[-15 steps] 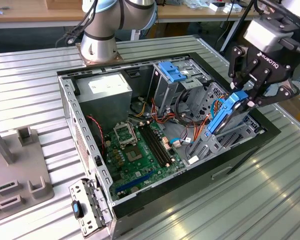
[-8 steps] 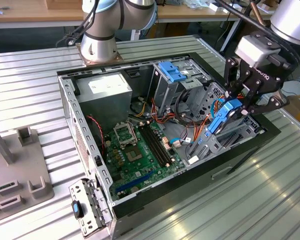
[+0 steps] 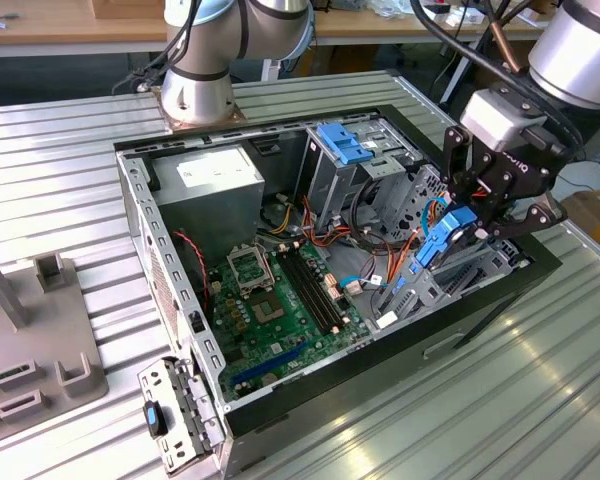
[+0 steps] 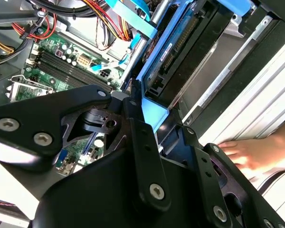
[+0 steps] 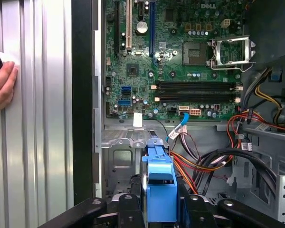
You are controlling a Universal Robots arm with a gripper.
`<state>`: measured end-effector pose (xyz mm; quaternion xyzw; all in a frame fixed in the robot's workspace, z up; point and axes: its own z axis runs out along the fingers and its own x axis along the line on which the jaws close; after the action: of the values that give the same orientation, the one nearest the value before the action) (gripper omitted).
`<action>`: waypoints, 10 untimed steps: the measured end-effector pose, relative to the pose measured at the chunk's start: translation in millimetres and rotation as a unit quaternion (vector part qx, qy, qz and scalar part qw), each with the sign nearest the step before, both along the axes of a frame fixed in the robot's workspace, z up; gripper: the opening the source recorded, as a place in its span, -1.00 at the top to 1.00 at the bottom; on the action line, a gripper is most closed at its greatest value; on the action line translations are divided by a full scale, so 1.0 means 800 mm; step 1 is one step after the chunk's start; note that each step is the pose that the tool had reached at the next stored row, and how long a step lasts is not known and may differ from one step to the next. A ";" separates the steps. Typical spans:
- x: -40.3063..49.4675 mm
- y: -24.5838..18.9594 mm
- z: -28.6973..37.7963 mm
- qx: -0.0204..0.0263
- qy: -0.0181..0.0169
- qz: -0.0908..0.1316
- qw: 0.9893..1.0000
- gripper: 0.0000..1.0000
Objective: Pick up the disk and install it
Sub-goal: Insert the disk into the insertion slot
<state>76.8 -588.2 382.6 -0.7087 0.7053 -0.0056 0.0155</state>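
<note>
Exterior view: black end effector (image 3: pixel 467 222) clamps the blue-railed dark grey disk (image 3: pixel 438 248), long axis slanting down into the black computer case (image 3: pixel 400 368).

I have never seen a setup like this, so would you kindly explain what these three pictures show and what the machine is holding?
The machine is one robot arm ending in a black gripper, a two-fingered clamp. The exterior view is taken by a camera standing off the arm; both wrist views come from cameras riding near the wrist. On the ribbed metal table lies an open computer case, its green motherboard exposed. The gripper is shut on the disk, a dark drive in blue rails, above the case's end at the exterior view's right. A person's hand rests on the table beside the case.
</note>
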 end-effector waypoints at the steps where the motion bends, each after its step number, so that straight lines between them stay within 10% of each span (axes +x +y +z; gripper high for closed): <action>1: 0.000 0.0000 -0.0001 0.000 0.000 0.000 1.000 0.26; 10: 0.000 0.0000 -0.0009 0.000 0.000 0.000 1.000 0.11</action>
<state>76.8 -588.2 381.9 -0.7087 0.7053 -0.0056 0.0155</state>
